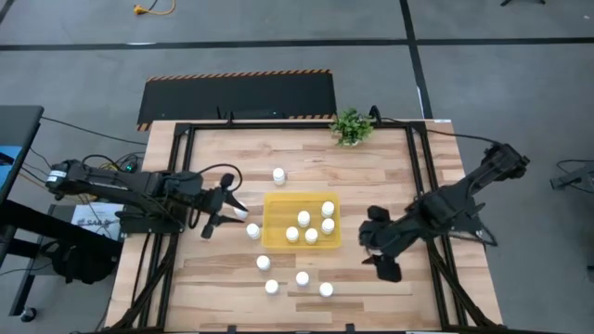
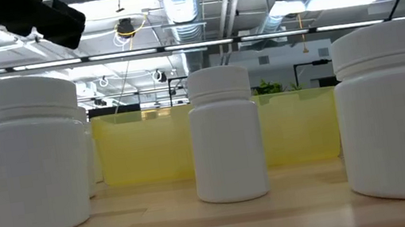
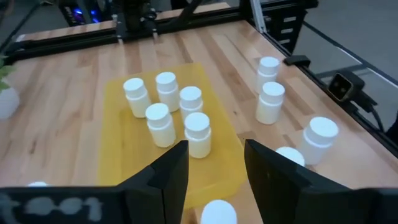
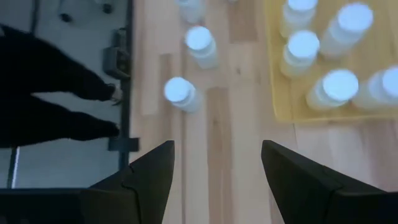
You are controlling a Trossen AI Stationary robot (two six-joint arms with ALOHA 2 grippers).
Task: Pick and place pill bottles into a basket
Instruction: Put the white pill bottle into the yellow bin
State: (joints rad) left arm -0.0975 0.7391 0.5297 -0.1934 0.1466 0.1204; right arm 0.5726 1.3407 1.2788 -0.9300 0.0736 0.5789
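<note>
While the left gripper (image 1: 225,209) hangs with its fingers partly open just left of the yellow basket (image 1: 275,234), a pill bottle (image 1: 241,212) sits between them, not gripped. Five bottles stand in the basket and others dot the tabletop (image 1: 371,186). The right gripper (image 1: 379,252), open and empty, is moving to the right of the basket.

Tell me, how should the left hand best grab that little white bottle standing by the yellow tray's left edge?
Probably from above, with the fingers closing across the round cap or the body just under it. The pill bottle stands upright on the table, apart from the basket, so its sides look free. The left hand is open and hangs close beside it; the right hand is moving, open, past the basket's far side.
</note>
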